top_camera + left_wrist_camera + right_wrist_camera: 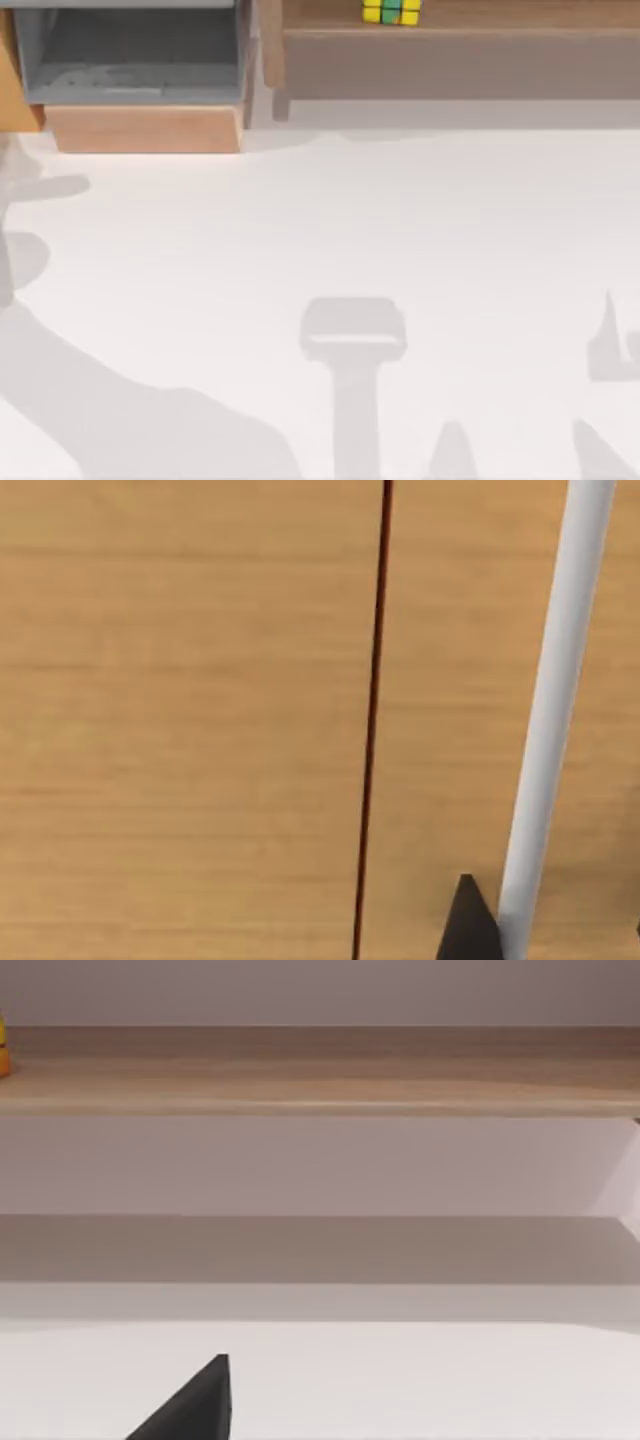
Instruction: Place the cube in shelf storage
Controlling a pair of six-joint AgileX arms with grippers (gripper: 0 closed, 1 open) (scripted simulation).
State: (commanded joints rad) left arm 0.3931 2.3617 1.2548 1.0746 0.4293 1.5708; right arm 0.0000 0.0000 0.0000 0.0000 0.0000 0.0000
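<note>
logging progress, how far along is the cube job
Looks done: the cube already sits on the brown shelf at the top view's far edge, right of the grey-lined box. Nothing is in hand. Nothing obvious is left beyond parking the arms.

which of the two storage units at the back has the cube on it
The long brown shelf storage at the top view's right holds the cube on its board; the grey-lined box at left doesn't.

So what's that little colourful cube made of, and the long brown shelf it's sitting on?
The cube looks like smooth plastic: flat yellow, green and orange tiles split by dark lines. The shelf looks like wood, with a matte finish: streaky brown grain runs along its board in the right wrist view. Since this is a rendered scene, that's only how they look.
</note>
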